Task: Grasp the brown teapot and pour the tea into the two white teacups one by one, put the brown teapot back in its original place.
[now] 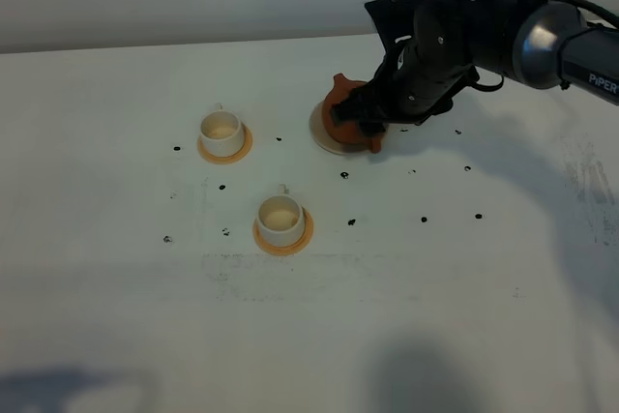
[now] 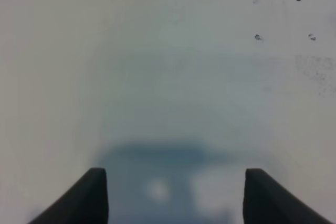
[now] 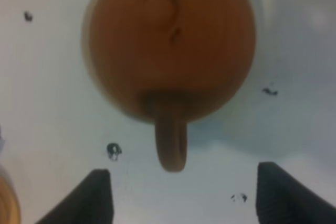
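- The teapot (image 1: 348, 118), round matte reddish-brown clay, sits on its cream saucer (image 1: 322, 135) at the far right of centre, its loop handle (image 3: 170, 142) facing the right gripper (image 3: 186, 200)
- That gripper's jaws stand wide apart, holding nothing; closing off-centre on the thin handle could tip or spin the pot
- Left of it, the far cup (image 1: 221, 129) and near cup (image 1: 280, 215), smooth and white, rest on orange coasters (image 1: 282, 244)
- The left gripper (image 2: 176, 198) gapes empty over the white table (image 2: 168, 77)

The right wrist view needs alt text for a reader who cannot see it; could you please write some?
A blurred close-up of the brown teapot, its loop handle pointing toward the gap between the two dark fingers of the open right gripper, which do not touch it. The white table around it carries a few small black marks.
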Motion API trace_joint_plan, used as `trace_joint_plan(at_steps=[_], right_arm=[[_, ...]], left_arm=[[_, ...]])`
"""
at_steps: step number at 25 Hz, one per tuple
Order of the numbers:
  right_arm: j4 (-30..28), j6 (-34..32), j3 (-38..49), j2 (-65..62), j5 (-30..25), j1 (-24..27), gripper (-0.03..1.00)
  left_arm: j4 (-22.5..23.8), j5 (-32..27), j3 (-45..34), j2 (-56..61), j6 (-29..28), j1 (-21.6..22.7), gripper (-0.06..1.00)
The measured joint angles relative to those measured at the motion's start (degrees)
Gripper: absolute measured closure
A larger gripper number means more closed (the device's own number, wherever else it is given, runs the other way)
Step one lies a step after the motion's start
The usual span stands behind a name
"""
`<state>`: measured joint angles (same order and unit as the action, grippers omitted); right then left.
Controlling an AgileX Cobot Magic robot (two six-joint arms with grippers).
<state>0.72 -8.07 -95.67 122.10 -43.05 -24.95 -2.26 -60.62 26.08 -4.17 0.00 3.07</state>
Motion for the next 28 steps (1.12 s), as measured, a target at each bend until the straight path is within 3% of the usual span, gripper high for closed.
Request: trace_joint_plan(at_steps=[14,28], right_arm=[[-0.38,-0.28,-13.96,8.62,-10.19,0.09,0.38],[-0.72,-0.28,-14.43,9.59,-11.18,0.96,0.38]], left_arm=[[0.0,0.0,0.0,0.0,0.35,0.0,0.39],[0.0,0.0,0.0,0.0,0.35,0.0,0.39]])
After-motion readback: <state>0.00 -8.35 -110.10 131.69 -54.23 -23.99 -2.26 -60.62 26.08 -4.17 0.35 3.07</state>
